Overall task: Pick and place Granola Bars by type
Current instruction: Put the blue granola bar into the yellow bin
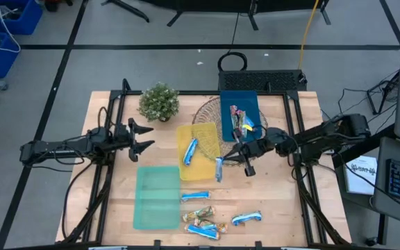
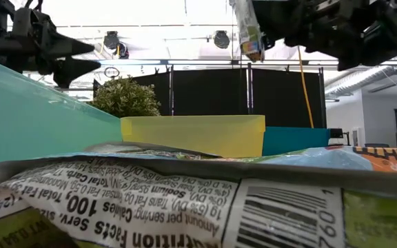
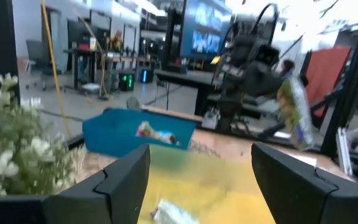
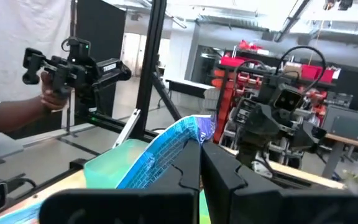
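My right gripper (image 1: 244, 158) hangs over the table between the yellow tray (image 1: 207, 146) and the blue tray (image 1: 242, 104), shut on a granola bar (image 4: 169, 149) with a blue-and-white wrapper. My left gripper (image 1: 144, 137) is open and lifted near the table's left side, by the plant. One blue-and-white bar (image 1: 190, 151) lies in the yellow tray. Some bars (image 1: 240, 119) lie in the blue tray. Several more (image 1: 201, 215) lie on the table right of the green tray (image 1: 157, 196). My right gripper pinches the granola bar between its two shut fingers at one end of the wrapper (image 4: 194, 138). The bar is lifted clear of the table and hangs below the fingers (image 2: 248, 31), roughly upright.
A potted plant (image 1: 160, 102) stands at the far left and a round wire basket (image 1: 209, 111) lies under the trays' far ends. A bar's wrapper (image 2: 185, 200) fills the low view's foreground. A person's hand (image 4: 51, 99) holds a device beyond the table.
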`<state>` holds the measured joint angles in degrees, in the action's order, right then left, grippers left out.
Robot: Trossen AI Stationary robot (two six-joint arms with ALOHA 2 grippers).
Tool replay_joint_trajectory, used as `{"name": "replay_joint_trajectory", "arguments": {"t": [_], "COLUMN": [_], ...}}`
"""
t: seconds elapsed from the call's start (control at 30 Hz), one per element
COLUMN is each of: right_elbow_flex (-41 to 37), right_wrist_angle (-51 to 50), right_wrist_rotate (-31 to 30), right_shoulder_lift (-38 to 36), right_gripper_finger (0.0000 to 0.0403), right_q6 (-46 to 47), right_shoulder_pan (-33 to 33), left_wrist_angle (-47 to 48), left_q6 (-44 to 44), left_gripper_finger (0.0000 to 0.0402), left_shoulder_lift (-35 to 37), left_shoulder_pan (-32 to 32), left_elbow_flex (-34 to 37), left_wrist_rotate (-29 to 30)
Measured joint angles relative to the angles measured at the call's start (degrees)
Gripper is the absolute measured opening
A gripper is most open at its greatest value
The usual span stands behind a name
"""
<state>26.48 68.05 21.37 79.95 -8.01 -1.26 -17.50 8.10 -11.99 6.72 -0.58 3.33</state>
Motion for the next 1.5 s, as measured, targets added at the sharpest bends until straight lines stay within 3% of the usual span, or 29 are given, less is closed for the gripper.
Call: {"name": "replay_joint_trajectory", "arguments": {"t": [0.47, 0.83, 1.0, 1.13, 1.27, 1.5], "right_elbow_flex": [0.6, 0.6, 0.6, 0.6, 0.6, 0.6], "right_wrist_angle": [1.2, 1.2, 1.2, 1.1, 1.3, 2.4], "right_wrist_rotate": [1.5, 1.5, 1.5, 1.9, 1.5, 1.4], "right_shoulder_lift": [2.7, 2.7, 2.7, 2.7, 2.7, 2.8], "right_gripper_finger": [0.0, 0.0, 0.0, 0.0, 0.0, 0.0], "right_q6": [1.5, 1.3, 1.3, 1.3, -0.2, -1.7], "right_shoulder_pan": [-1.7, -1.7, -1.7, -1.7, -1.7, -1.7], "left_wrist_angle": [-2.1, -2.6, -2.4, -1.1, -3.3, -9.9], "left_q6": [1.1, 1.0, 0.1, 0.5, 5.9, 16.1], "left_gripper_finger": [0.0278, 0.0278, 0.0278, 0.0277, 0.0257, 0.019], "left_shoulder_lift": [0.0, 0.0, 0.0, 0.0, -2.0, -12.2], "left_shoulder_pan": [0.0, 0.0, 0.1, 0.6, 0.8, 0.8], "left_elbow_flex": [0.0, 0.0, 0.0, 0.0, -0.1, 0.0], "left_wrist_rotate": [-0.2, 5.5, 11.4, 10.0, 9.4, 21.6]}}
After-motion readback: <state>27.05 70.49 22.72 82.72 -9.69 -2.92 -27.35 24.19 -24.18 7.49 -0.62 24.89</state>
